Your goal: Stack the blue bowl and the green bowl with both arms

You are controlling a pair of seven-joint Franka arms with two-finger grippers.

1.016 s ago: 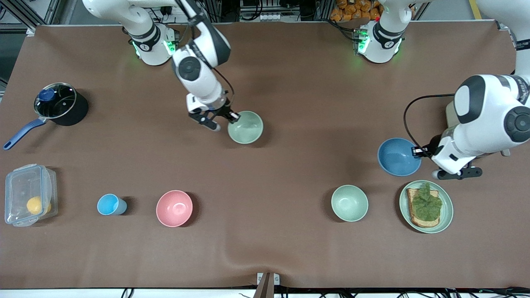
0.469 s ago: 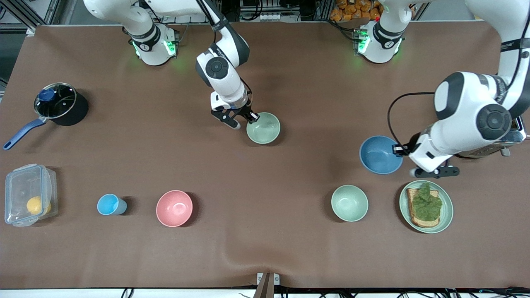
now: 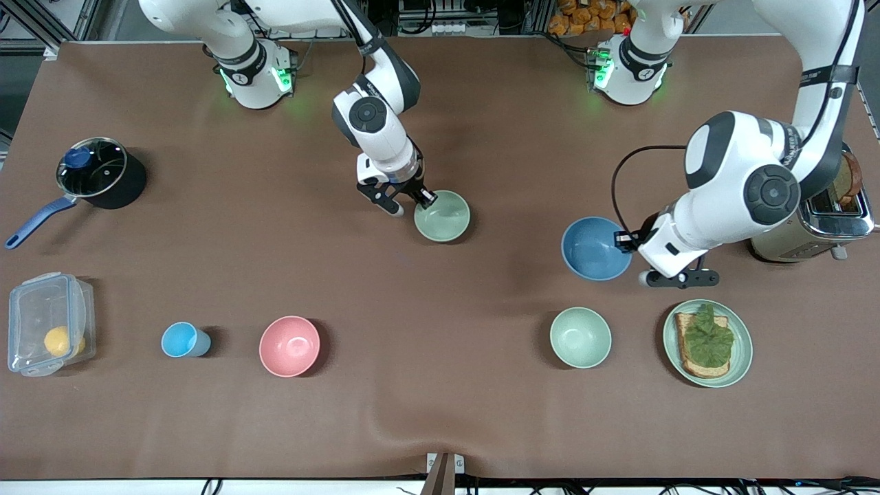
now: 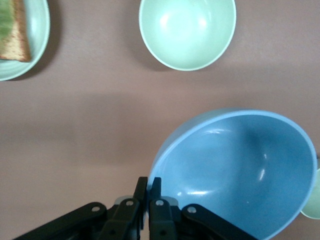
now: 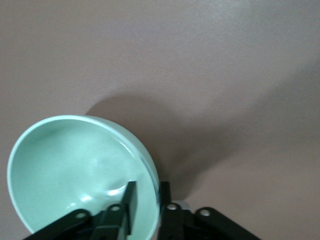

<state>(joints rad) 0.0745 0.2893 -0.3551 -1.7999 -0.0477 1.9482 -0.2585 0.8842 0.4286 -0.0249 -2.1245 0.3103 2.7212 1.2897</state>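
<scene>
Brown tabletop [image 3: 481, 412], right gripper [image 3: 421, 200] at upper centre of frame letting go of green bowl [image 3: 442, 216] rim, left gripper [image 3: 629, 242] at centre right pinching blue bowl [image 3: 595, 249] rim, blue bowl lifted above the cloth.

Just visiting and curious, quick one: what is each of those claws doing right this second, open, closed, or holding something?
Left gripper: shut on the blue bowl rim.
Right gripper: opening, letting go of the green bowl rim.

Toaster [image 3: 818, 220] partly hidden by left arm; plate [image 4: 22, 40] cut off (w/ toast).
</scene>
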